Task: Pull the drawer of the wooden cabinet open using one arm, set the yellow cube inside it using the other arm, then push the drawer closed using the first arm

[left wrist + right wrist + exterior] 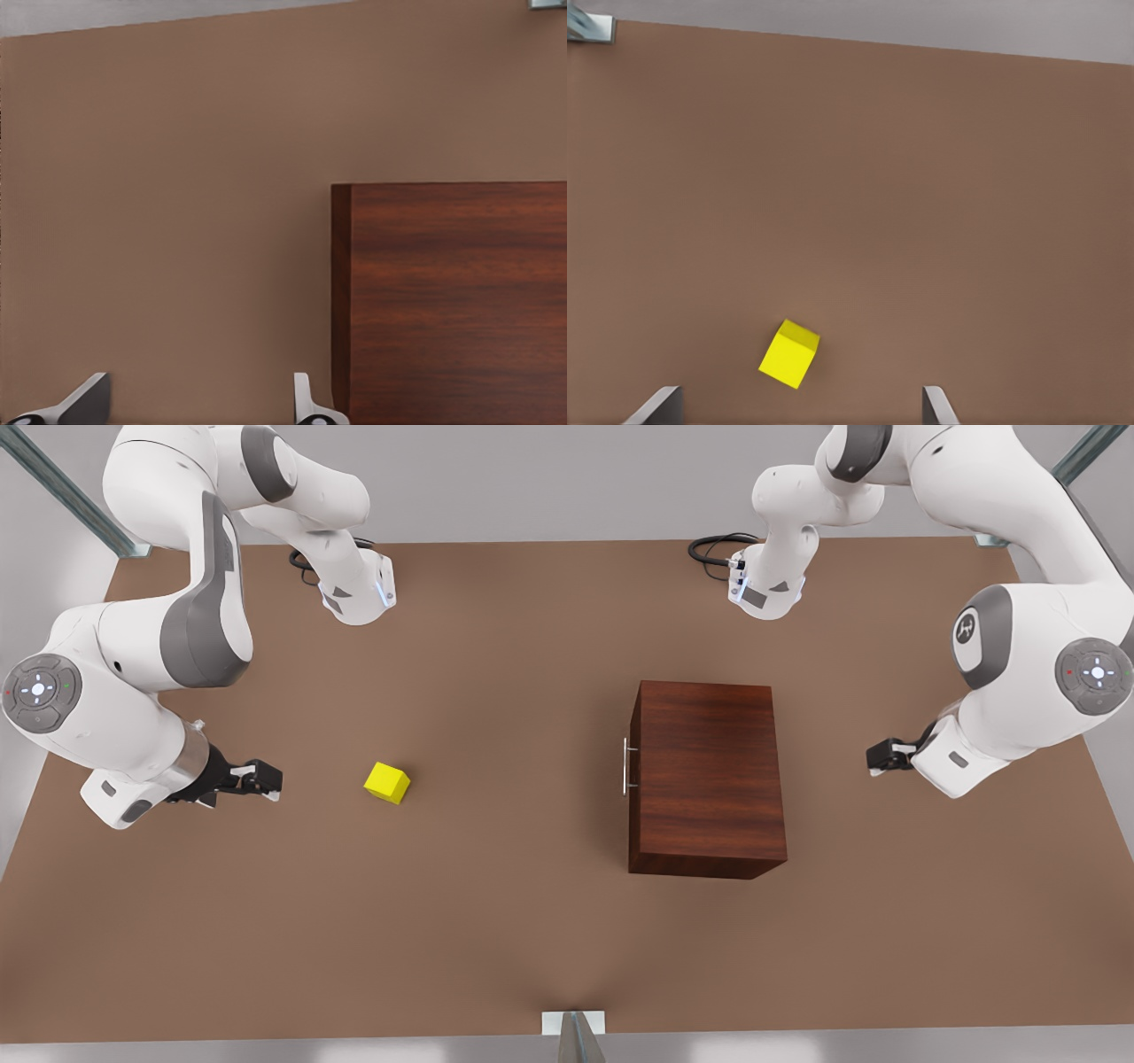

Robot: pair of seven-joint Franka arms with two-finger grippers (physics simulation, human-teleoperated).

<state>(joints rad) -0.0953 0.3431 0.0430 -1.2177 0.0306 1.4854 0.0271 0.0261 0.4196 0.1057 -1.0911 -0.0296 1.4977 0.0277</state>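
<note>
Two grippers released and held apart from the closed cabinet and the loose cube.

We see the wooden cabinet [707, 778] standing on the brown table [496, 921], its drawer [634, 771] flush and closed, the silver handle [625, 766] facing the front view's left. The yellow cube [387, 782] lies on the table well to that side, touching nothing. Our left gripper [875, 758], at the front view's right, hangs near the cabinet's back with fingers [306, 400] spread and empty. Our right gripper [270, 781] sits near the cube, its fingers [937, 407] likewise parted. We can read no writing, only a round logo badge [964, 631] on one arm.
</note>
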